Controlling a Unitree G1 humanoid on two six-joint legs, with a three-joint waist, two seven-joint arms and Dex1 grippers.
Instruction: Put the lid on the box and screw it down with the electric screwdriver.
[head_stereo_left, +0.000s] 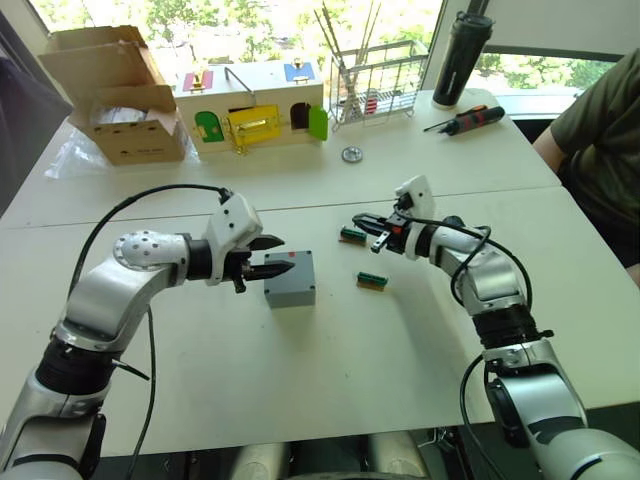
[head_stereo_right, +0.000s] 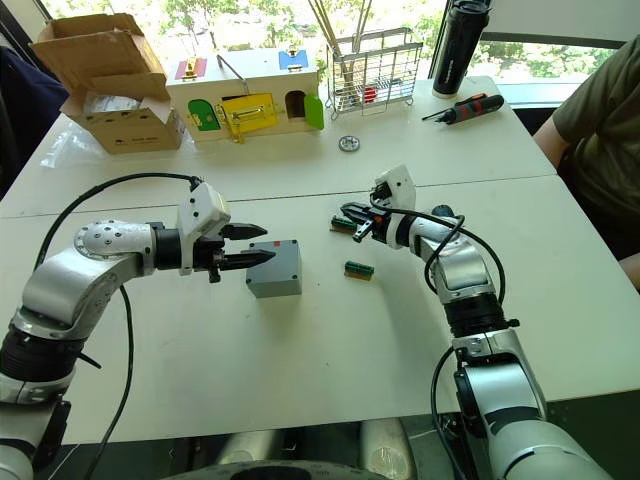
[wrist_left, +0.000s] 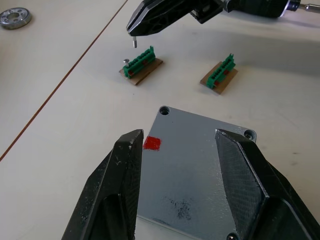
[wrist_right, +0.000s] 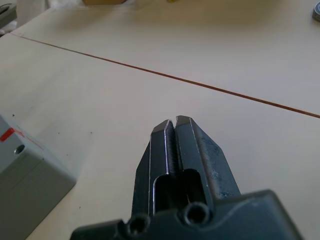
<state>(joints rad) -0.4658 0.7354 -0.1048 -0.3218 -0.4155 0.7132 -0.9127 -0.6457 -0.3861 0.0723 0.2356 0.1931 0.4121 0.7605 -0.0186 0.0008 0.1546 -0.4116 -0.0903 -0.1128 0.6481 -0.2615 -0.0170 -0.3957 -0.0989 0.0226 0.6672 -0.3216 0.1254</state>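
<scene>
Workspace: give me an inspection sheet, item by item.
Surface: white table, seam across it.
Job's things: lid lies on box; green screw holders.
Clutter: cardboard box, wooden box, wire basket, bottle, hand screwdriver, metal ring.
Pincers: left pincer open over lid; right pincer shut on screw.
Cables: black cable loops over left arm.
Surroundings: person's sleeve, windows behind.
</scene>
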